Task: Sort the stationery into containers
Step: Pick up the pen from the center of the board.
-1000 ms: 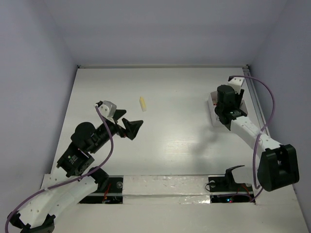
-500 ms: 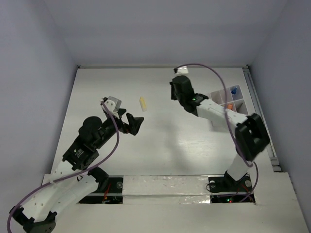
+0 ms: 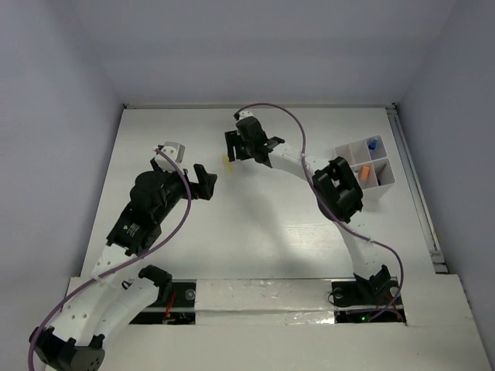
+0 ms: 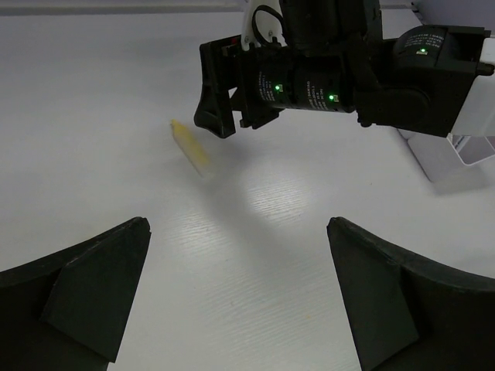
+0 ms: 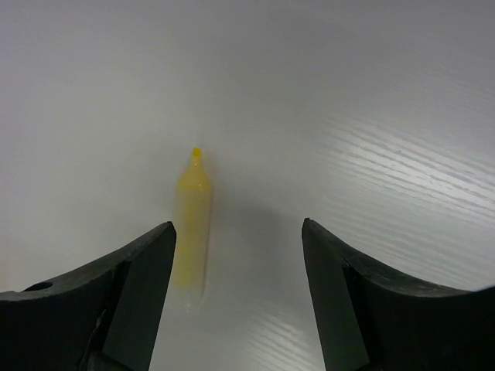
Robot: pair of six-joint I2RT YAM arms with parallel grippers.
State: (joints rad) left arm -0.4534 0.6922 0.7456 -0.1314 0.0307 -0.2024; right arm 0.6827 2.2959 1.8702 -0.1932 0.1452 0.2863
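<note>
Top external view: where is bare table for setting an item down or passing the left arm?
Free: the near-centre strip of table between the left arm and right arm; also the far-left corner. Crowded: around the cream stick, flanked by the open right pincer and left pincer.

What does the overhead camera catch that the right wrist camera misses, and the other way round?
Only overhead: the open left gripper and the white organizer box holding a blue item and an orange item. Only the right wrist view: the yellow stick, its pointed tip close up. Both: that stick lying on the table by the open right gripper.
</note>
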